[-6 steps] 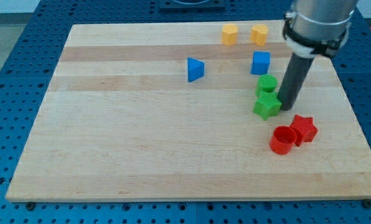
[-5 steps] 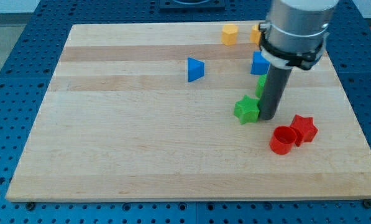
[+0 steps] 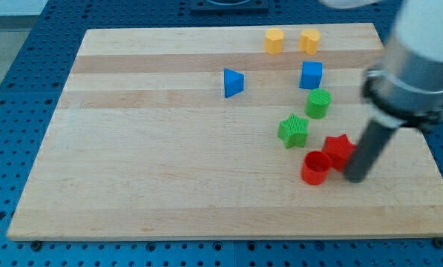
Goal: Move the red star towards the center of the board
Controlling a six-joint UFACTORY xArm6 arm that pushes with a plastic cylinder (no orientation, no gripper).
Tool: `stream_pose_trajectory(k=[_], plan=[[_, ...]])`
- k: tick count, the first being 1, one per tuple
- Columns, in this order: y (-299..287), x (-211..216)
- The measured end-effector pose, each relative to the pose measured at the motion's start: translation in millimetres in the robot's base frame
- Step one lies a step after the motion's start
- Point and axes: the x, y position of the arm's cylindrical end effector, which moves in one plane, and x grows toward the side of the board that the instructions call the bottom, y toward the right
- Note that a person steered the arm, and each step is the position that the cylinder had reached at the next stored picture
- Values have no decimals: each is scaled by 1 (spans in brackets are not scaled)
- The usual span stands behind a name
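Observation:
The red star (image 3: 338,147) lies at the board's lower right, touching a red cylinder (image 3: 314,167) on its lower left. My tip (image 3: 354,178) is down on the board right beside the red star, on its lower right side. A green star (image 3: 293,131) lies just up and to the left of the red star, apart from it.
A green cylinder (image 3: 317,103) and a blue cube (image 3: 311,75) stand above the green star. Two yellow blocks (image 3: 274,41) (image 3: 309,41) sit near the board's top edge. A blue triangular block (image 3: 233,82) lies left of the blue cube. The wooden board (image 3: 169,170) goes on well to the right of my rod.
My rod swung from the green star's right side to the red star's lower right. The green star was pushed left earlier. The red star and red cylinder have slid left.

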Motion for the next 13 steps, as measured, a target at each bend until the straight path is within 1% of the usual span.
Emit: stream_pose_trajectory(k=[1,2,3,4,5,6,7,8,9,10,11,12,13], plan=[[-73,0],[-19,25],[103,20],[112,-40],[31,-29],[-94,-12],[-221,-12],[-203,3],[-70,25],[8,-9],[-44,-35],[-158,-33],[-168,-60]])
